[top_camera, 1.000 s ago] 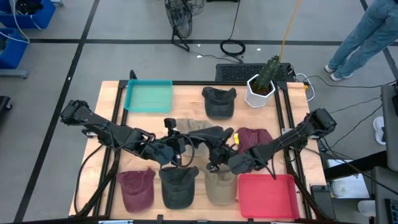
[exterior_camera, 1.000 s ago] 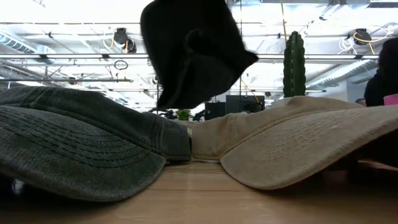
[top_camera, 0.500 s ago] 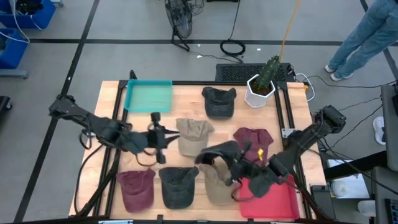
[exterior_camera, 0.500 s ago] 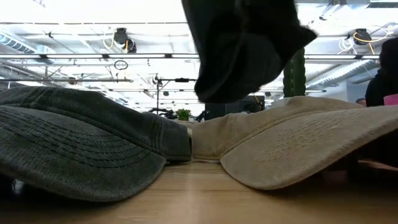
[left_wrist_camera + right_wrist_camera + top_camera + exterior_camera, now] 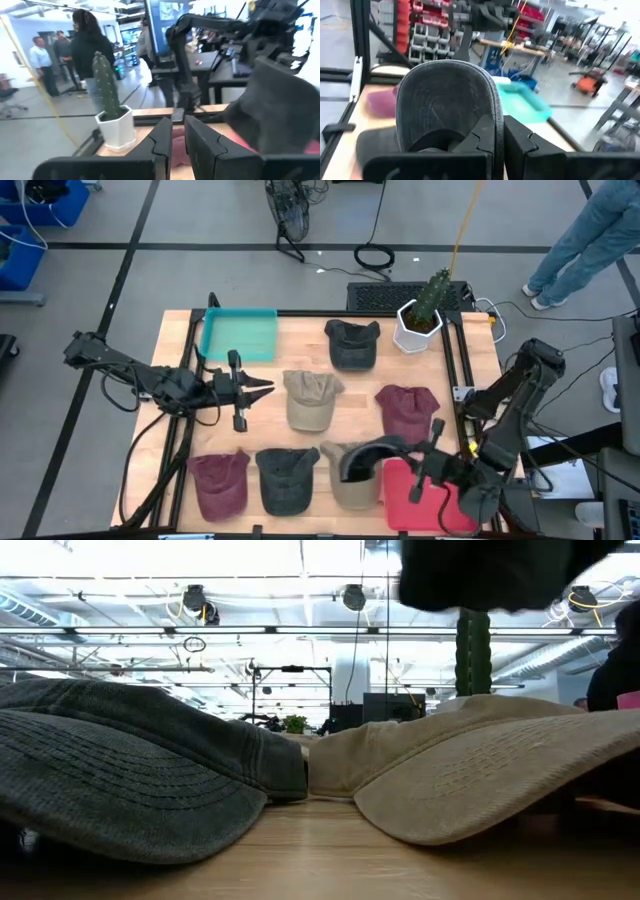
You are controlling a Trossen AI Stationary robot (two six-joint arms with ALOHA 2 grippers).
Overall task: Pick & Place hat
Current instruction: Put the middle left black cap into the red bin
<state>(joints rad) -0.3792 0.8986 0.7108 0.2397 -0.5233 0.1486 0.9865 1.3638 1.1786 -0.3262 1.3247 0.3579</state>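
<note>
From the left of the wooden table [image 5: 310, 345], the left gripper [image 5: 258, 388] has drawn back toward its own side, fingers apart and empty, hovering beside the tan baseball cap [image 5: 307, 398] that it crowded a second ago. The turquoise plastic tray [image 5: 239, 337] at the far left corner holds nothing. Along the near edge lie a maroon cap [image 5: 220, 483], a dark grey-green cap [image 5: 287, 477] and a beige cap [image 5: 349, 485], with a charcoal cap [image 5: 352, 343] and a second maroon cap [image 5: 406, 408] farther back, near the potted cactus in its white hexagonal pot [image 5: 421, 319].

The change is on the right: the black cap [image 5: 368, 457] that hung over the table's middle a second ago has travelled to the near right, carried by the right gripper [image 5: 424, 470], whose fingers are clamped on it; the right wrist view shows the brim held up in front of the fingers. In the low view the cap is now only a dark shape at the top edge.

It hangs at the left rim of the red plastic tray [image 5: 405, 502], not yet over the middle. That tray looks empty as far as the arm lets one see. The carry seems nearly done, with the release to come.
</note>
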